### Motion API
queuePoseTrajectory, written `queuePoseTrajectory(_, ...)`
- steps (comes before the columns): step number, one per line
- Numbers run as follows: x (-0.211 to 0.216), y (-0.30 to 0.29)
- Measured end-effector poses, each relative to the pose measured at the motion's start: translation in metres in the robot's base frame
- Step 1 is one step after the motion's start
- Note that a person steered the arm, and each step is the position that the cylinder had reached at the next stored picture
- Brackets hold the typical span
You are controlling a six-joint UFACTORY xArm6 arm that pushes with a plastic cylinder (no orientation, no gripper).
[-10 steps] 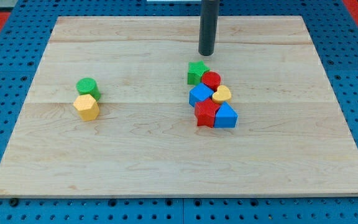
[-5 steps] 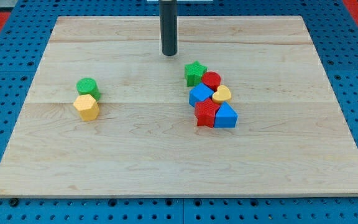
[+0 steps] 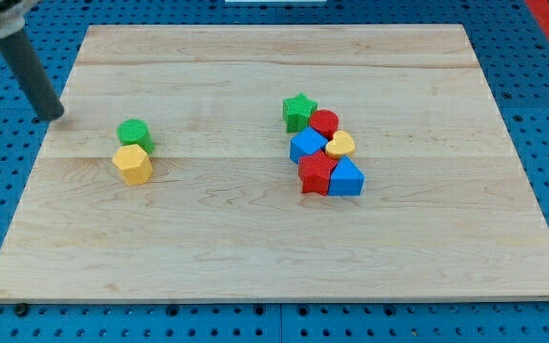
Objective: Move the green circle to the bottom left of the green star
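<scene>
The green circle (image 3: 134, 133) sits on the left part of the wooden board, touching a yellow hexagon (image 3: 133, 164) just below it. The green star (image 3: 299, 111) is right of centre, at the top of a cluster of blocks. My tip (image 3: 53, 115) is at the board's left edge, to the upper left of the green circle and apart from it. The rod leans up toward the view's top left corner.
Below the green star are a red circle (image 3: 324, 123), a yellow heart (image 3: 340, 145), a blue block (image 3: 307, 146), a red star (image 3: 315, 174) and a blue block (image 3: 346, 177), packed together. The wooden board (image 3: 255, 248) lies on a blue pegboard.
My tip has swept from above the green star across the board's top to the left edge, near the green circle. The green star shifted slightly left early on. Other blocks have not moved.
</scene>
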State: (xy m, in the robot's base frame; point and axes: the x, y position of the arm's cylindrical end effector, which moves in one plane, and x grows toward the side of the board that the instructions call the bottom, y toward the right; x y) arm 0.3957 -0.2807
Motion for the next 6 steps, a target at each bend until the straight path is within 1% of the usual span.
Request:
queuePoseTrajectory(1, 0.028, 0.047)
queuePoseTrajectory(3, 0.025, 0.199)
queuePoseTrajectory(4, 0.025, 0.171)
queuePoseTrajectory(5, 0.018, 0.091)
queuePoseTrajectory(6, 0.005, 0.107)
